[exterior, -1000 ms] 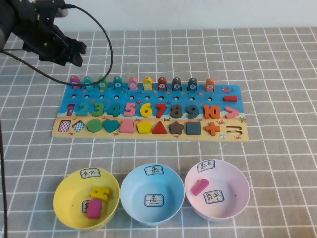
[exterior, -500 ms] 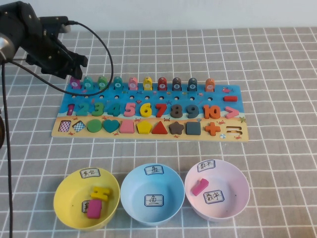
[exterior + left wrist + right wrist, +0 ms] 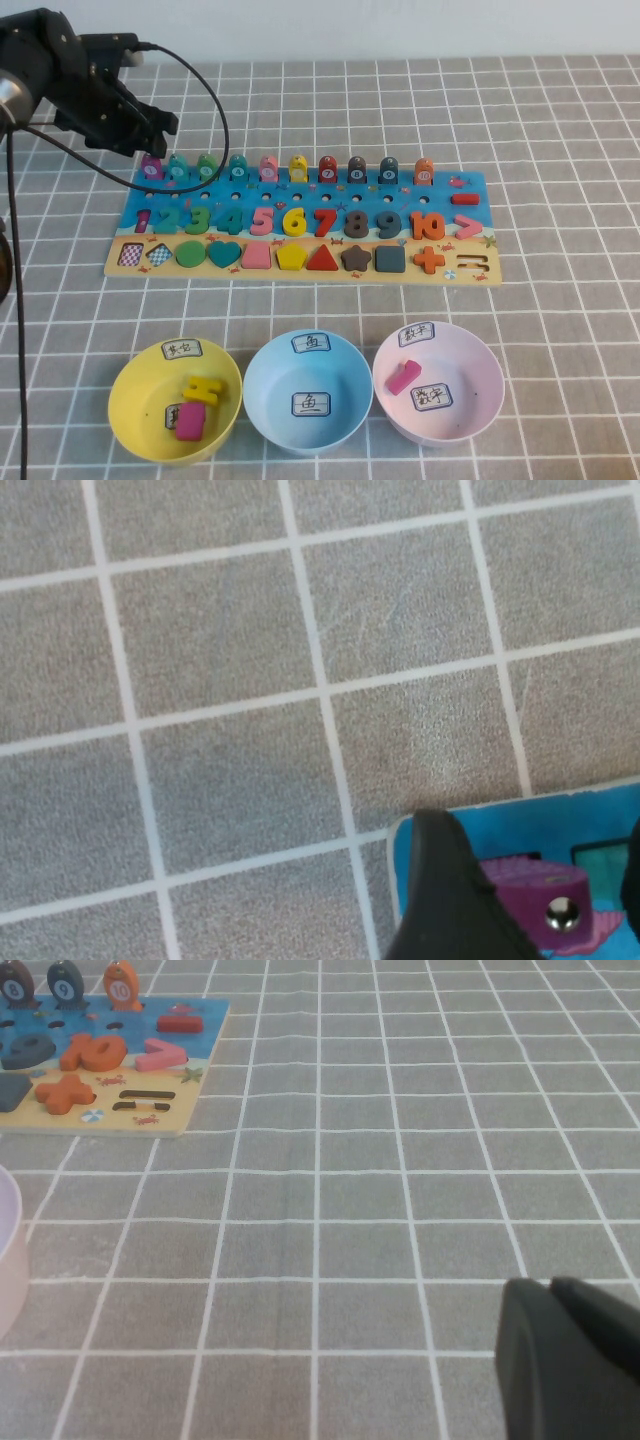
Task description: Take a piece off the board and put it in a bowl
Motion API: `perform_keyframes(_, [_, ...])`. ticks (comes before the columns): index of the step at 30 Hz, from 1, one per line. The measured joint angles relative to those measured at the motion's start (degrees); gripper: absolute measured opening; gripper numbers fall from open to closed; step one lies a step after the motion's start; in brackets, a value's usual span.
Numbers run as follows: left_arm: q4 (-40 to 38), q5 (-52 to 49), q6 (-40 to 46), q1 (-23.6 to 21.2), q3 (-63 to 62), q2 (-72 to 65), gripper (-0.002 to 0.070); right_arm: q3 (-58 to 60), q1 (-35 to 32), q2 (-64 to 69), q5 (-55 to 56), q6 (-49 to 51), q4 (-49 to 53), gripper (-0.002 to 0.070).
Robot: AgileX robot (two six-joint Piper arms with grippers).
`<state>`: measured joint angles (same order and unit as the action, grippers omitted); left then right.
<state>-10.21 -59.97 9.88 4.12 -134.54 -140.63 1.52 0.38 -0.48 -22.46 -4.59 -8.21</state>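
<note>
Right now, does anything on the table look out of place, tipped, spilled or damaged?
Nothing stands out. The board lies flat with its fish row upright, the three bowls sit upright in front of it, and the open left gripper is over the magenta fish piece. The right gripper is parked off to the side.

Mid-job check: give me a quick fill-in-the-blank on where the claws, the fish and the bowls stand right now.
1. The left claw hovers open over the magenta ____ at the board's left end.
2. The blue bowl holds ____ pieces.
3. The blue bowl sits between the yellow bowl and the ____ bowl.
4. The right claw sits off the board, jaws ____.

Missing words: fish; no; pink; shut
</note>
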Motion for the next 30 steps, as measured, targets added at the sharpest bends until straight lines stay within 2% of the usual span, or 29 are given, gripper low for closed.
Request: perform_keyframes(30, [0.30,0.57,0.00,0.00,0.00,-2.01,0.0326,0.00,0.00,0.00,0.00,0.00,0.00,-0.0017])
